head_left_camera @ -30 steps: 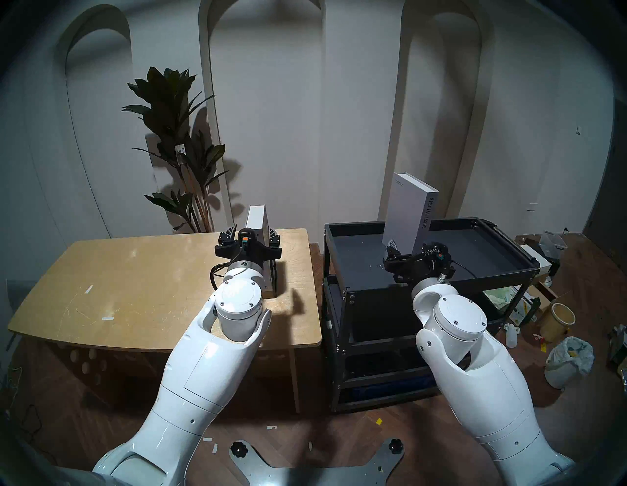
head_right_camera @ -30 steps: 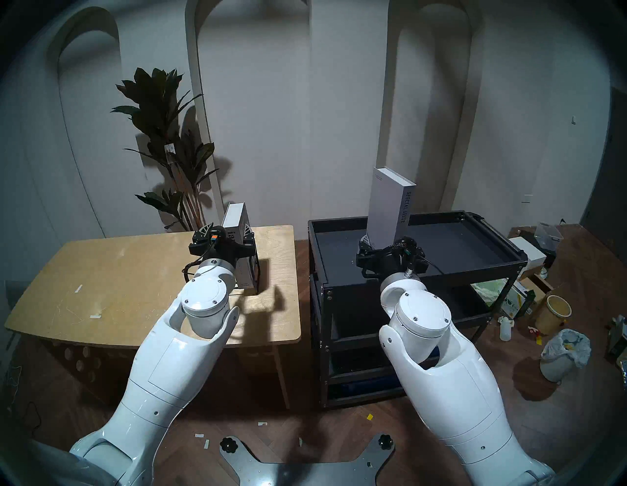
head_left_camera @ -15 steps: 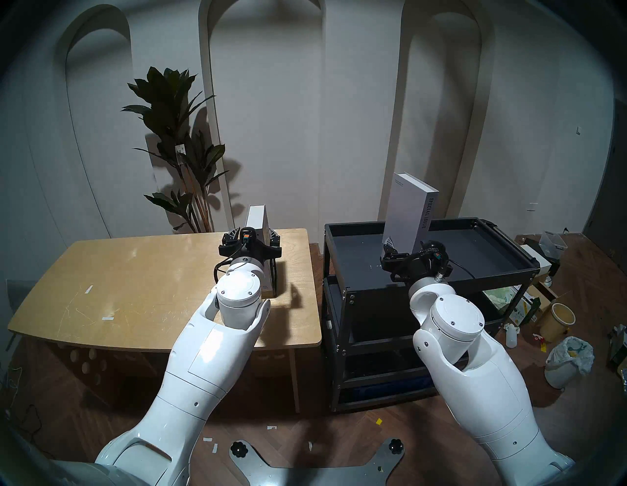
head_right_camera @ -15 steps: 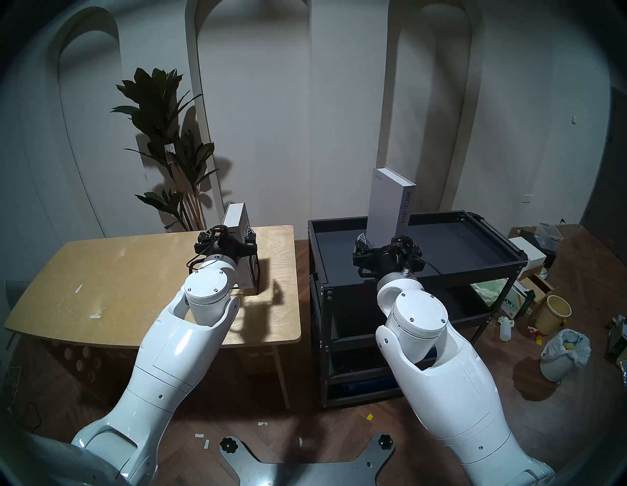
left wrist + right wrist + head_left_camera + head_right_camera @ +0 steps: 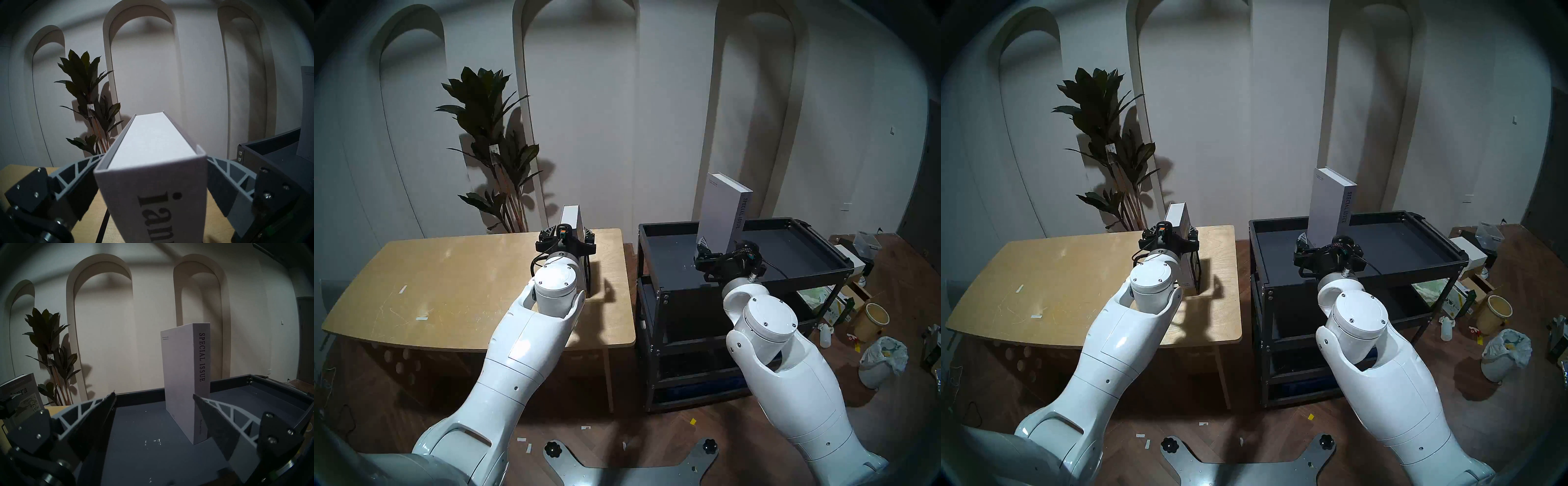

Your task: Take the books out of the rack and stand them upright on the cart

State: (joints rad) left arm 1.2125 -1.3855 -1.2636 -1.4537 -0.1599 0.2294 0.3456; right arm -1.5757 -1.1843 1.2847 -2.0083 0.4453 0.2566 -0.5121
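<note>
- The shorter book [image 5: 153, 178] stands in the wire rack [image 5: 589, 278] on the worktop [image 5: 449, 288], centre-left of the head view
- Left claw [image 5: 151, 173] open, fingers flanking its spine
- The taller book [image 5: 185, 378] stands upright on the cart [image 5: 789, 268], frame right
- Right claw [image 5: 154, 414] open, empty

a light wooden table [image 5: 449, 288] is lying beneath and to the left of the left gripper, with white tape strips [image 5: 403, 289] sitting on its top. a tall dark-leaved potted plant [image 5: 490, 142] is standing beyond that gripper against a white wall with arched niches [image 5: 582, 101]; a small tag [image 5: 493, 151] is hanging on its stem. far right of the right gripper, on the wood floor, a lined white bin [image 5: 882, 361], a tan bucket [image 5: 872, 320], a small white bottle [image 5: 824, 336] and cardboard boxes [image 5: 848, 298] are sitting in a clutter.
</note>
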